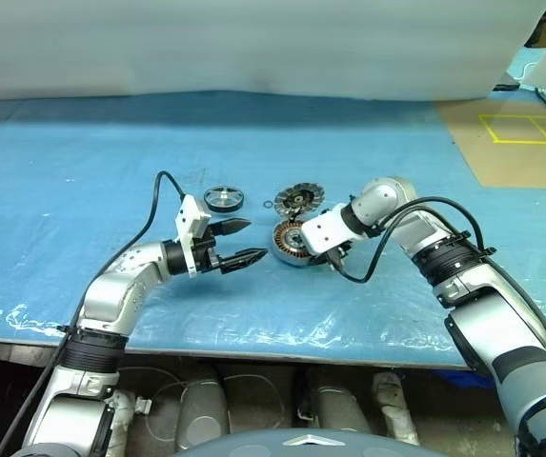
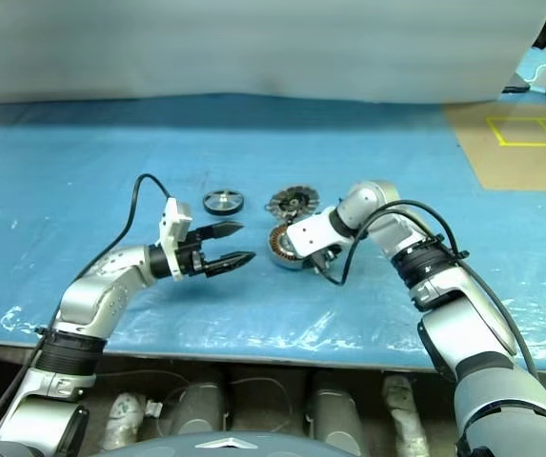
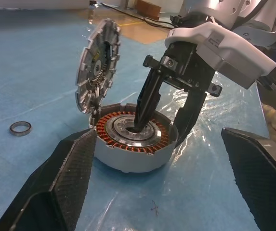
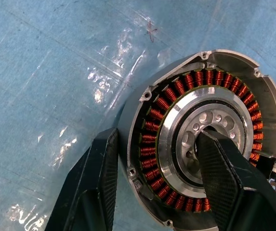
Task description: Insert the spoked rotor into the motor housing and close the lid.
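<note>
At table centre, the motor housing [image 4: 200, 139] wall is pinched by the right claw [image 4: 159, 180]; it should be held steady. At nine o'clock, the left claw [image 1: 239, 242] gapes wide.

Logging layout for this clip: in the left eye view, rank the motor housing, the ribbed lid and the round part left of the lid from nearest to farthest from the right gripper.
1. Motor housing: at the right gripper, one finger inside it.
2. Lid: just behind the housing, propped against it.
3. Round silver part: farther left, lying apart on the blue sheet.

one motor housing [image 1: 290, 244], one lid [image 1: 298, 199], one spoked rotor [image 1: 224, 199], one small ring [image 3: 20, 128]
</note>
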`<state>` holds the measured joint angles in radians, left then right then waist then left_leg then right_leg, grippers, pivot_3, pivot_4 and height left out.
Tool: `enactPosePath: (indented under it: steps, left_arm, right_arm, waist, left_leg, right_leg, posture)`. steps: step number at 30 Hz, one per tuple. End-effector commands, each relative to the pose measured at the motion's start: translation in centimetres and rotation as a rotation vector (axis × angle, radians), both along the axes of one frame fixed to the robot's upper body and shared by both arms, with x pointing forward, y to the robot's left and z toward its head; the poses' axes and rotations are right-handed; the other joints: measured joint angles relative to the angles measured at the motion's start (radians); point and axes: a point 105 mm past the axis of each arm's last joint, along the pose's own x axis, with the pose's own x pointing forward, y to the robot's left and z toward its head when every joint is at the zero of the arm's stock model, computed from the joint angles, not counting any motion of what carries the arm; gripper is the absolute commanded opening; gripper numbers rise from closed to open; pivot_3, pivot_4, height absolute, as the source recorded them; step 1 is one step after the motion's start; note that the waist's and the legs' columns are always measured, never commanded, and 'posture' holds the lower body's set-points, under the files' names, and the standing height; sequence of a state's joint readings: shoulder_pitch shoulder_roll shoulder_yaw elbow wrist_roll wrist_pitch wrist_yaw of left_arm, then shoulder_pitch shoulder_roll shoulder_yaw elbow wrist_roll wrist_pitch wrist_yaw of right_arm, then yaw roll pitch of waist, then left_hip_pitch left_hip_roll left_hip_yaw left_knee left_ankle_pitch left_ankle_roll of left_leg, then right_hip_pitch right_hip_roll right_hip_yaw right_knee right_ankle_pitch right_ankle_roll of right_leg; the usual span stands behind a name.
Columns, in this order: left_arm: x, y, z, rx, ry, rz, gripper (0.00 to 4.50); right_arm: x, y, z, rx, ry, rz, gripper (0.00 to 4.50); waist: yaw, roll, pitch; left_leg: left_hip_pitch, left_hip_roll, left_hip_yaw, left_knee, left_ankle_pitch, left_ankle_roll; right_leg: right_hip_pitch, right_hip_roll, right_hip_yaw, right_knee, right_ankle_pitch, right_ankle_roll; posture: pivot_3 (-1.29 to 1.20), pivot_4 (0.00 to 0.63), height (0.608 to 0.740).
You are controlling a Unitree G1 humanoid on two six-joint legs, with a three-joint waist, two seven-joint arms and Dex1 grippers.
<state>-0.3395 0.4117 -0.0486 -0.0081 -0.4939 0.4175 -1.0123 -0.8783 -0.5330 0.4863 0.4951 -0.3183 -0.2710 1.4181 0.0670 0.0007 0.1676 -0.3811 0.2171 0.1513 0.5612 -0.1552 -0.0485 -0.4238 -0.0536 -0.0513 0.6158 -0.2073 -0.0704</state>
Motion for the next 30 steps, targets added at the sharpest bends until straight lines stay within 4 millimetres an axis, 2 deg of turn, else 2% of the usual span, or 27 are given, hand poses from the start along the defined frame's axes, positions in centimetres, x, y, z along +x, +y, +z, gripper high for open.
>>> enactPosePath:
  steps: [1, 4, 9, 13, 17, 21, 25, 30]
  left_arm:
    - [-0.2, 0.4, 1.0, -0.014, -0.031, -0.005, 4.38]
    - [-0.1, 0.4, 0.9, -0.007, -0.033, -0.004, 4.38]
    - [0.4, 0.5, 1.1, -0.007, -0.036, 0.0, 4.38]
    - [0.6, 0.8, 1.1, -0.011, -0.032, 0.009, 4.38]
    - [0.8, 1.1, 1.1, -0.023, -0.029, 0.027, 4.38]
    - [2.1, 2.1, 1.1, -0.049, -0.039, 0.122, 4.38]
    - [3.1, 2.7, 1.3, -0.069, -0.044, 0.175, 4.38]
    - [5.0, 2.8, 0.5, -0.015, -0.071, 0.254, 4.38]
  right_arm:
    - [-0.2, 0.4, -0.4, 0.004, 0.0, -0.006, 2.05]
    - [-0.2, 0.9, -0.1, 0.027, -0.005, -0.007, 2.05]
    - [-0.9, 1.4, 0.6, 0.076, 0.047, -0.019, 3.67]
    - [-1.4, 1.7, 2.3, 0.147, 0.066, -0.034, 3.67]
    - [-2.8, 1.7, 4.5, 0.289, 0.164, -0.078, 3.67]
    - [-4.0, 0.9, 5.7, 0.415, 0.238, -0.173, 3.67]
    - [-5.4, -0.1, 6.2, 0.527, 0.323, -0.295, 3.67]
    - [-5.8, -2.8, 5.3, 0.646, 0.365, -0.553, 3.67]
  waist:
    - [0.0, 0.0, 0.0]
    - [-0.001, 0.0, 0.0]
    - [0.001, 0.0, 0.0]
    - [-0.001, 0.0, 0.0]
    - [0.002, 0.0, 0.0]
    - [0.007, 0.0, 0.0]
    - [0.011, 0.0, 0.0]
    - [0.021, 0.0, 0.0]
  left_leg:
    - [0.0, 0.0, 0.0, 0.0, 0.0, 0.0]
    - [0.001, 0.0, 0.0, 0.0, 0.0, 0.0]
    - [0.0, 0.0, 0.0, 0.0, 0.0, 0.0]
    - [-0.001, 0.0, 0.0, -0.002, 0.0, 0.0]
    - [-0.001, 0.0, 0.0, -0.004, 0.0, 0.0]
    - [-0.001, 0.0, 0.0, -0.005, 0.0, 0.0]
    - [-0.001, -0.001, 0.0, -0.007, 0.0, 0.0]
    - [0.0, -0.002, 0.0, -0.009, 0.0, 0.0]
  right_leg:
    - [0.0, 0.0, 0.0, 0.0, 0.0, 0.0]
    - [0.0, 0.0, 0.0, 0.0, 0.0, 0.0]
    - [0.0, 0.0, 0.0, 0.0, 0.0, 0.0]
    - [0.0, 0.0, 0.0, -0.002, 0.0, 0.0]
    - [0.0, 0.0, 0.0, -0.004, 0.0, 0.0]
    - [0.0, 0.0, 0.0, -0.006, 0.0, 0.0]
    - [0.0, 0.0, 0.0, -0.008, 0.0, 0.0]
    - [0.0, 0.0, 0.0, -0.009, 0.0, 0.001]
  posture:
    - [0.0, 0.15, 0.74]
    - [0.0, 0.15, 0.74]
    - [0.0, 0.15, 0.74]
    - [0.0, 0.15, 0.74]
    - [0.0, 0.15, 0.74]
    - [0.0, 0.15, 0.74]
    - [0.0, 0.15, 0.74]
    - [0.0, 0.15, 0.74]
